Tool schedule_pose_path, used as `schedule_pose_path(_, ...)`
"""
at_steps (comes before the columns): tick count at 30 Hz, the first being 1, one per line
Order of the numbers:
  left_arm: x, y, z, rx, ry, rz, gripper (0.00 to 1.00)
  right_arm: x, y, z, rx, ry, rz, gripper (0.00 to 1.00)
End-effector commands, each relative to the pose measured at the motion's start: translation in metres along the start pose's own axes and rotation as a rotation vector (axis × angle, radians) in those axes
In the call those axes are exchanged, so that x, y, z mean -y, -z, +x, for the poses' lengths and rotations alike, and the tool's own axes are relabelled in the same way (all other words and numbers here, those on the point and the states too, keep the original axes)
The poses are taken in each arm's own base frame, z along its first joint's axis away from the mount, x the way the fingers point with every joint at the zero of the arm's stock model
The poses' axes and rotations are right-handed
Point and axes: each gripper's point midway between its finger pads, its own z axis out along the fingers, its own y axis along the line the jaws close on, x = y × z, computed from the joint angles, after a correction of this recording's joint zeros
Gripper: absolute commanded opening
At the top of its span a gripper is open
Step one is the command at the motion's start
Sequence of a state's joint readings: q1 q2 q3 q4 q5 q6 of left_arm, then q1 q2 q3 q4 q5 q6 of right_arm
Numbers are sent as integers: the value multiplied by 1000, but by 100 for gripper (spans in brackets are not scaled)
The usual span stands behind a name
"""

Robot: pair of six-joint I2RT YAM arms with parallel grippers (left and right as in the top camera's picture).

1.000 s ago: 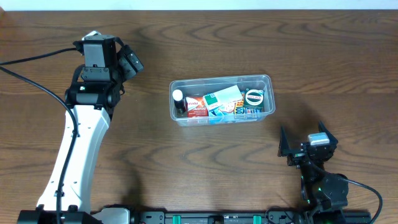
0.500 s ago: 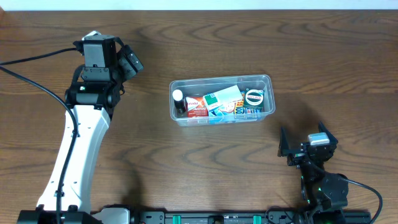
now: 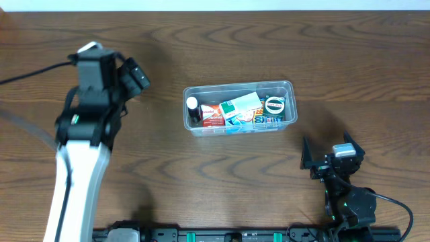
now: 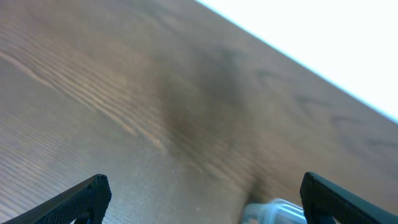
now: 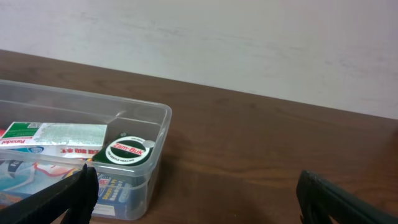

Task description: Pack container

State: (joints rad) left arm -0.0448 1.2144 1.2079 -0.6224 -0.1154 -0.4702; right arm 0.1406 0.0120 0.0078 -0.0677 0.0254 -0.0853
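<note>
The clear container (image 3: 238, 86) stands right of the table's middle. It holds a white-capped bottle (image 3: 193, 105), a red box (image 3: 213, 115), a green-and-white box (image 3: 242, 105), a green box with a round white label (image 3: 275, 105) and blue packs. My left gripper (image 3: 136, 75) is open and empty, well left of the container; its wrist view (image 4: 205, 190) shows bare wood and a blurred clear corner (image 4: 273, 213). My right gripper (image 3: 329, 152) is open and empty, near the front edge, right of the container. Its wrist view (image 5: 196, 186) shows the container's end (image 5: 146, 111) with the round-labelled box.
The brown wooden table (image 3: 269, 47) has its far edge against a white wall (image 5: 249, 43). A black cable (image 3: 33, 67) runs from the left arm to the left edge.
My left arm has swung a little to the left, away from the container, and is blurred by motion. The right arm and the container have not moved.
</note>
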Motion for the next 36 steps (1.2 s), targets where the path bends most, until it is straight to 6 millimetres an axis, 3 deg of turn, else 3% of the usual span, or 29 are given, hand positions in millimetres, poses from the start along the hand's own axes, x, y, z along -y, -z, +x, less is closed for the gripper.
schedule_pose_path(1, -12, 32, 2, 59, -12, 18, 98, 1, 0, 1, 0, 13, 1, 99)
schedule_pose_path(8, -41, 82, 36, 164, 10, 79, 98, 1, 0, 1, 0, 13, 1, 99)
schedule_pose_path(14, -72, 101, 82, 203, 18, 102, 98, 1, 0, 1, 0, 13, 1, 99)
schedule_pose_path(18, -90, 96, 117, 185, 15, 100, 98, 1, 0, 1, 0, 13, 1, 99)
schedule_pose_path(24, -106, 59, 156, 165, 11, 89, 98, 1, 0, 1, 0, 13, 1, 99)
schedule_pose_path(29, -95, 37, 144, 294, 36, 163, 98, 1, 0, 1, 0, 13, 1, 99)
schedule_pose_path(36, -76, 30, 114, 527, 40, 284, 98, 1, 0, 1, -1, 13, 1, 99)
